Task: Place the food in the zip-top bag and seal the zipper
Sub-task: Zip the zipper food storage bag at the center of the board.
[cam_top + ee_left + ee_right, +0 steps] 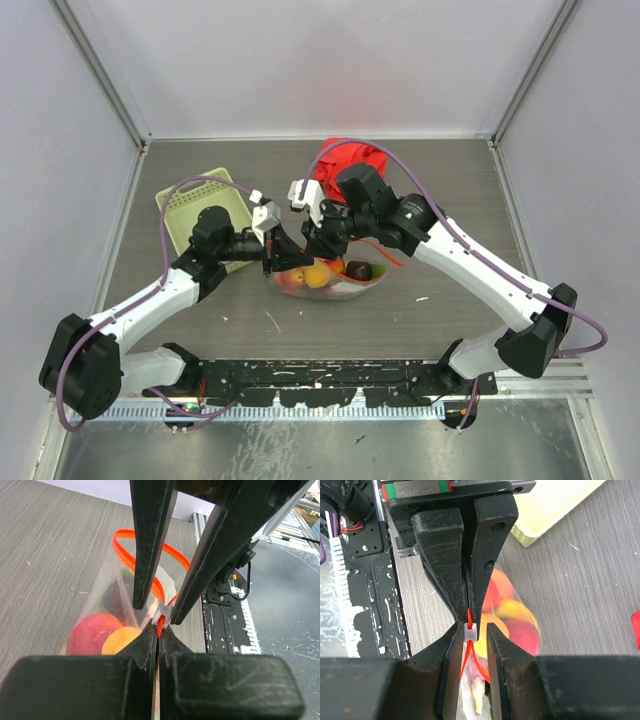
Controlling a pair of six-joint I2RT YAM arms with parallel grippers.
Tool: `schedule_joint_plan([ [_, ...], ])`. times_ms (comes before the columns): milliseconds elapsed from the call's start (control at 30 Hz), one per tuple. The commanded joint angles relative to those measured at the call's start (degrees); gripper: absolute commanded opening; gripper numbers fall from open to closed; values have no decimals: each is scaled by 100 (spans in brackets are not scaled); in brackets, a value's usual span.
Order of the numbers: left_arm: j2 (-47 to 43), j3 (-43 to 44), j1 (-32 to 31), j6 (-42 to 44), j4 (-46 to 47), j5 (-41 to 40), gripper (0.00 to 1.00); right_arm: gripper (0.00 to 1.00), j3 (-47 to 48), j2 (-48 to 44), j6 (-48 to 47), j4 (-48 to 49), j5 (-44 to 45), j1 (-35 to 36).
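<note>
- Closest to the lens, left gripper (158, 630), clenched flat on one end of the zipper (120, 544), nothing between its jaws but the strip.
- Zipper a thin red-orange strip, both halves together at that pinched end, parting just past the white slider (470, 632) into an open loop across the mouth of the zip-top bag (100, 580).
- Slider seated on the strip just beside the left gripper's fingertips, between the fingers of the right gripper (157, 611).
- Right gripper narrowed around the slider from the opposite side, one finger against it, a sliver of strip on the other side. Firm pinch or loose straddle: impossible to tell.
- Zip-top bag resting on the tabletop (460, 200), belly down, mouth end held up at the two grippers.
- Food (315, 276) inside the bag: red round piece (92, 632) and orange piece (122, 640) touching each other near the pinched end, yellow and more red deeper in, dark purple piece (358, 269) toward the bag's right side.
- Pale green slotted basket (190, 205) to the bag's left and farther back, apart from it, one corner under the left arm.
- Red cloth (350, 160) beyond the bag on its far side, bunched up, partly hidden behind the right arm.
</note>
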Motion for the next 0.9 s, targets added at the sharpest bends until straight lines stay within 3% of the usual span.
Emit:
schedule_joint_plan([
  [0, -213, 217, -13, 20, 145, -130, 0, 29, 212, 6, -73, 45, -108, -2],
  [133, -231, 226, -13, -107, 146, -279, 0, 22, 185, -27, -107, 12, 22, 4],
  [300, -188, 269, -13, -359, 231, -433, 0, 5, 129, -88, -134, -19, 160, -2],
  [867, -528, 6, -4, -501, 509, -1171, 0, 1, -74, -333, -225, -373, 735, -5],
])
